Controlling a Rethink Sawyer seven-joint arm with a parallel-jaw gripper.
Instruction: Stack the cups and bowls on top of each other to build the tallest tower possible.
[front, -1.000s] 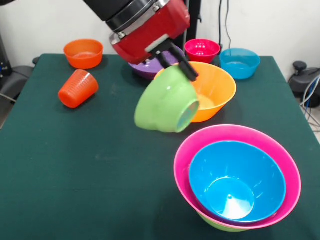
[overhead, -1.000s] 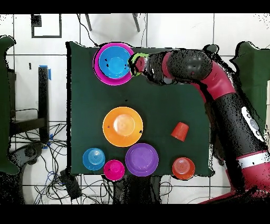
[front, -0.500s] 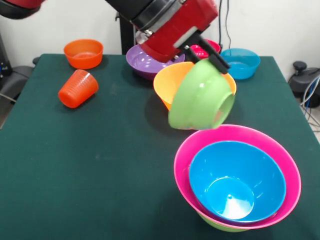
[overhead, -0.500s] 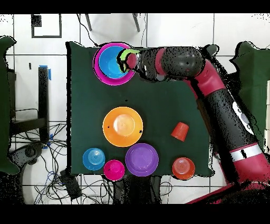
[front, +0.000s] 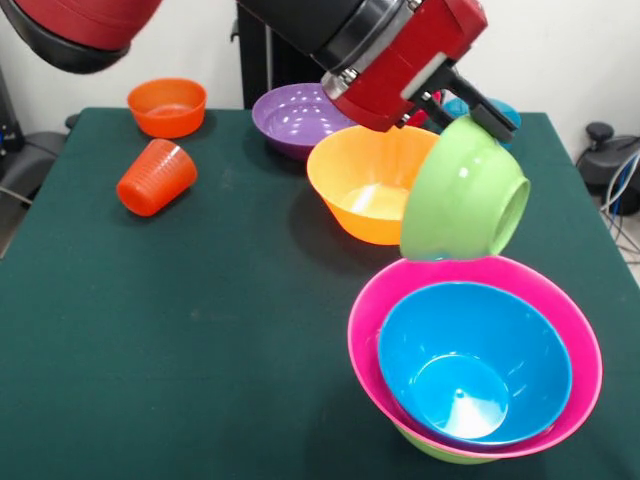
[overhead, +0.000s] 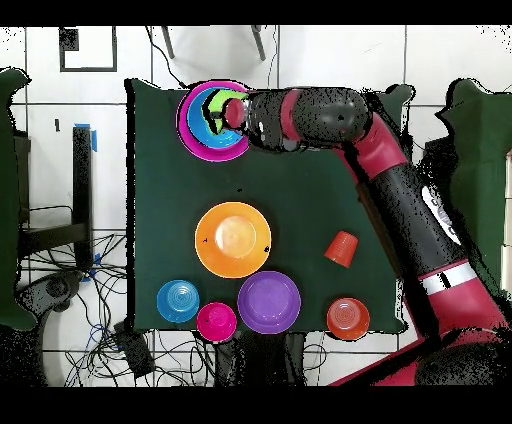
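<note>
My gripper (front: 482, 115) is shut on the rim of a medium green bowl (front: 462, 195), which hangs tipped on its side just above the far rim of the tower. The tower is a big pink bowl (front: 364, 345) with a blue bowl (front: 520, 350) nested inside and a green bowl (front: 430, 450) showing underneath. Overhead, the held green bowl (overhead: 220, 102) overlaps the pink bowl (overhead: 184, 125) and my gripper (overhead: 236, 110) sits beside it. The orange-red cup (front: 155, 177) lies on its side at the left, also visible as the cup (overhead: 341, 248) overhead.
A large orange bowl (front: 372, 180) stands just behind the tower, with a purple bowl (front: 290, 115) beyond it. A small orange bowl (front: 167, 105) sits at the far left. A small blue bowl (overhead: 178, 301) and a magenta bowl (overhead: 216, 322) are partly hidden by the arm in front.
My gripper has carried the green bowl sideways from in front of the large orange bowl to above the pink bowl's rim. The other bowls and the cup have not moved.
</note>
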